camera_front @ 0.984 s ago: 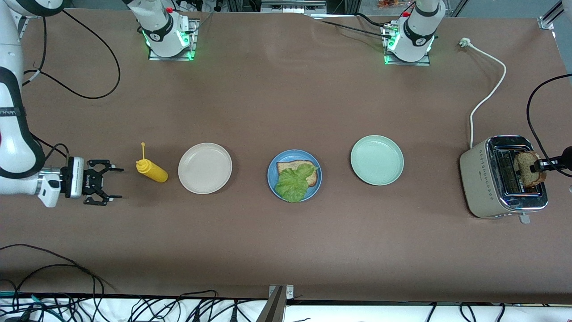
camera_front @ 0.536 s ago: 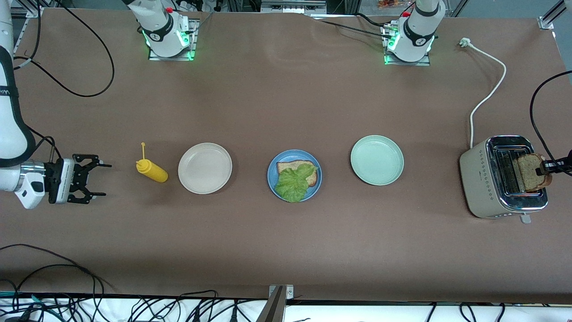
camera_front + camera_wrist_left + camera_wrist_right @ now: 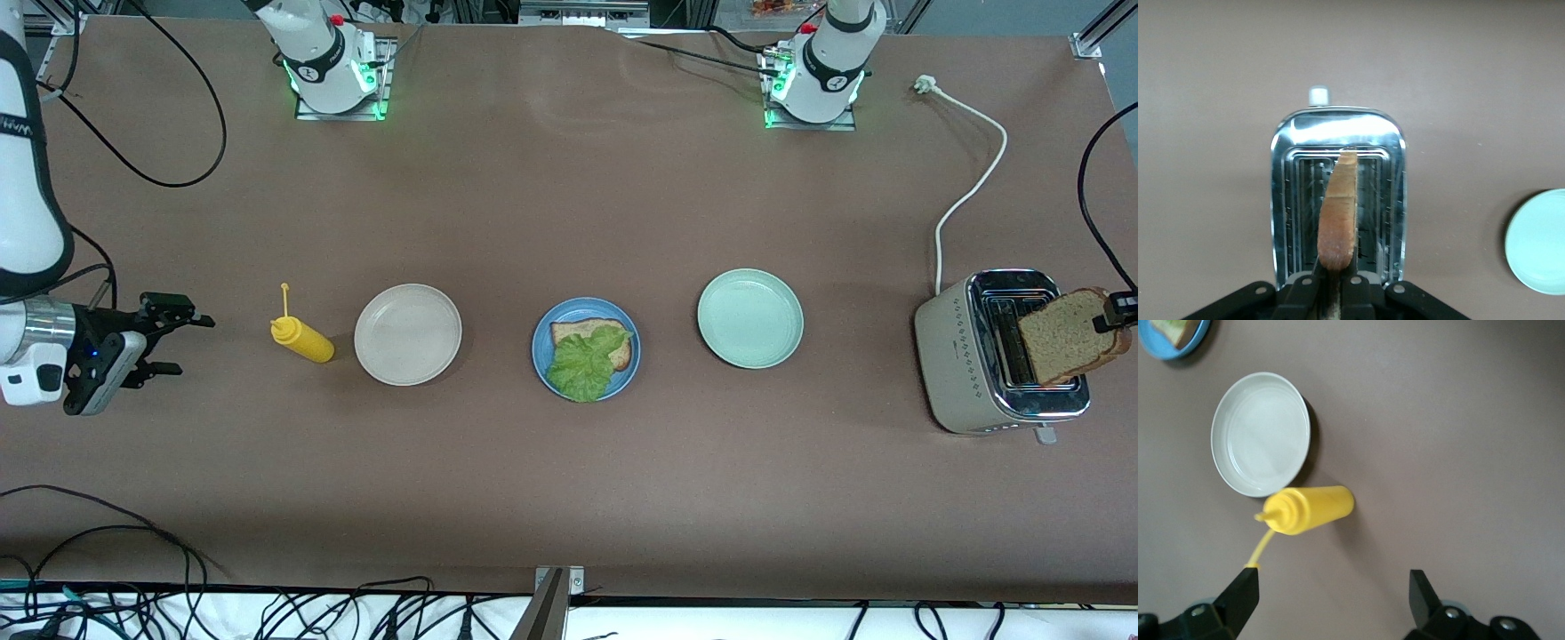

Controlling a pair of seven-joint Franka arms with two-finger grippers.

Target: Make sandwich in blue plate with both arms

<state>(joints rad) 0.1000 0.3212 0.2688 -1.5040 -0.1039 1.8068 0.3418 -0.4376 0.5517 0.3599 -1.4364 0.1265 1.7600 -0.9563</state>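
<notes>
The blue plate (image 3: 544, 354) sits mid-table with one brown bread slice (image 3: 573, 332) and a crinkly green lettuce leaf (image 3: 583, 366) on it. My left gripper (image 3: 1113, 313) is shut on a second brown bread slice (image 3: 1062, 336), held up over the toaster (image 3: 965, 351); in the left wrist view the slice (image 3: 1339, 213) stands edge-on between the jaws above the toaster's slots (image 3: 1295, 200). My right gripper (image 3: 171, 334) is open and empty at the right arm's end of the table, beside the yellow bottle (image 3: 304, 340); in the right wrist view (image 3: 1335, 583) its jaws are wide apart.
A beige plate (image 3: 408, 334) lies between the yellow squeeze bottle and the blue plate. A pale green plate (image 3: 750, 318) lies between the blue plate and the toaster. The toaster's white cord (image 3: 973, 182) runs toward the left arm's base.
My left gripper has lifted the bread slice up out of the toaster slot. My right gripper has drawn back from the yellow bottle toward the table's end.
</notes>
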